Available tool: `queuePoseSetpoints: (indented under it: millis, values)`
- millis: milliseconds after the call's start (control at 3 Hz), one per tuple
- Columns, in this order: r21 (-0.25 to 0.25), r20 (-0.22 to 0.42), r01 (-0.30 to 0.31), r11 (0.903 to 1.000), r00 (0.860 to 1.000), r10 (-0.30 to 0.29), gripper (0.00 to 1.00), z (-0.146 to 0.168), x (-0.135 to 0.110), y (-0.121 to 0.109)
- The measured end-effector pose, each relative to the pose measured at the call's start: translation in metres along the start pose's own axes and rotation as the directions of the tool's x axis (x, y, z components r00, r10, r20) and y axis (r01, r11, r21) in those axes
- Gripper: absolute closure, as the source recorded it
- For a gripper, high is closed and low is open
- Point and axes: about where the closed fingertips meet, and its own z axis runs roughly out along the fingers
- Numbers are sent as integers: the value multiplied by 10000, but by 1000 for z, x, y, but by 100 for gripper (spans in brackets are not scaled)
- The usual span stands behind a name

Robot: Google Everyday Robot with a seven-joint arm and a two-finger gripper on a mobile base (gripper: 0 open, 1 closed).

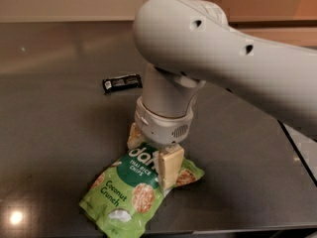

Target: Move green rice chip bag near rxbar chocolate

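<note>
The green rice chip bag (130, 192) lies flat on the dark table near the front edge, with its "dang" end under my gripper. My gripper (151, 152) points straight down onto the bag's upper end. It is open, with one pale finger (169, 168) on the bag's right side and the other (132, 136) at its far left corner. The arm hides the bag's top edge. The rxbar chocolate (122, 83), a small black bar, lies on the table behind and to the left of the gripper, apart from the bag.
The dark glossy table (54, 133) reaches a wall at the back. Its right edge (292, 138) runs diagonally under my big grey arm (237, 63). A light glare spot (16, 217) sits at the front left.
</note>
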Motion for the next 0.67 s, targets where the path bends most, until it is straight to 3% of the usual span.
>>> queuePoseSetpoints:
  millis: [333,667]
  values:
    - [506,-11,-160,9986,9999,161,69,-18,-2,-4]
    - [1326,23,-579,9895,9983,581,93,-50,9,-19]
